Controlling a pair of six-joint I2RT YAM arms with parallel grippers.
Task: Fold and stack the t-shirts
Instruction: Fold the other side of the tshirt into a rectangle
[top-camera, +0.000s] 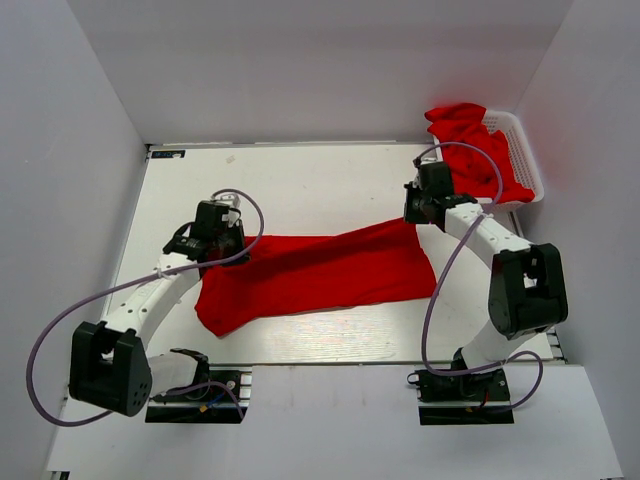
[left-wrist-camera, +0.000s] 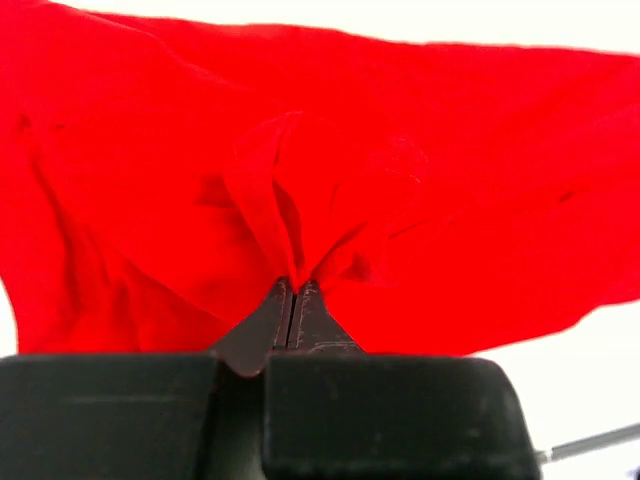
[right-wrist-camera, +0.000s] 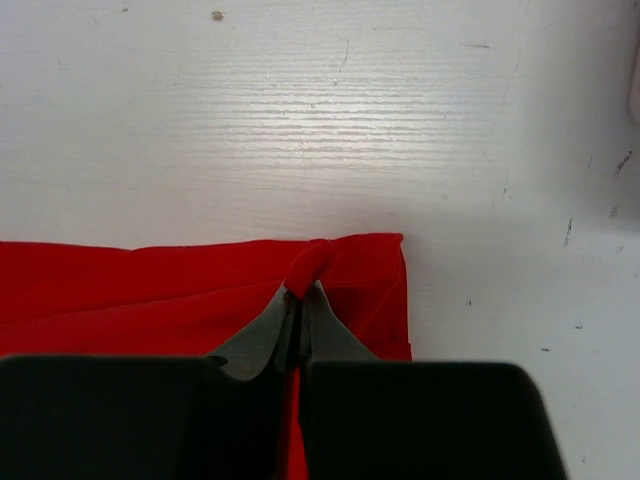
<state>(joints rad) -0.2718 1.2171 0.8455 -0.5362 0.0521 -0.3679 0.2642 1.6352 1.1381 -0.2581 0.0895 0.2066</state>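
Note:
A bright red t-shirt (top-camera: 320, 272) lies stretched across the middle of the white table. My left gripper (top-camera: 236, 243) is shut on its left end, where the cloth bunches into folds (left-wrist-camera: 300, 215) at the fingertips. My right gripper (top-camera: 411, 213) is shut on the shirt's far right corner, a small roll of red cloth (right-wrist-camera: 308, 265) pinched between the fingertips. More red t-shirts (top-camera: 468, 140) are heaped in the white basket at the back right.
The white lattice basket (top-camera: 522, 150) stands at the table's back right corner, close behind my right arm. Bare white tabletop (right-wrist-camera: 300, 120) lies beyond the shirt's far edge. Grey walls enclose the table on three sides.

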